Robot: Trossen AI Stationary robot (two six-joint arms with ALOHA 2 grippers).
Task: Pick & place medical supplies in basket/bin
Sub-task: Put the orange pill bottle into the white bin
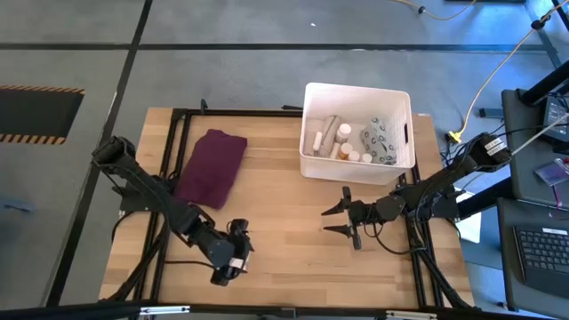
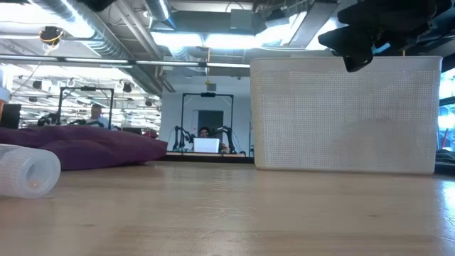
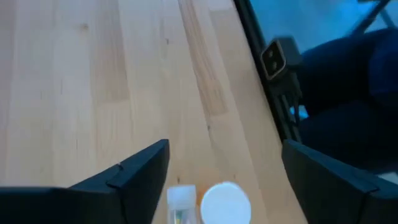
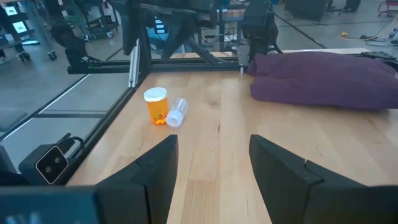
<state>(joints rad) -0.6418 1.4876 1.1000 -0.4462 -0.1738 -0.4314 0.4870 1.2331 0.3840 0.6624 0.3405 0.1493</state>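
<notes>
An orange pill bottle with a white cap [image 4: 155, 107] stands near the table's near-left corner. A small clear vial [image 4: 176, 113] lies on its side against it. My left gripper [image 1: 233, 249] hovers over the pair, open. In its wrist view the cap [image 3: 225, 202] and the vial [image 3: 181, 200] show between its fingers [image 3: 225, 149]; I see no touch. My right gripper [image 1: 340, 220] is open above bare table, just in front of the white bin [image 1: 356, 89]. The bin holds several white bottles, tubes and a grey patterned pouch [image 1: 380, 138].
A purple folded cloth [image 1: 212, 166] lies on the table's left half, beyond the left gripper. The bin [image 2: 345, 114] stands at the far right. A pale ribbed cylinder [image 2: 28, 171] lies on its side at the left of the low view. Bare wood lies between the two grippers.
</notes>
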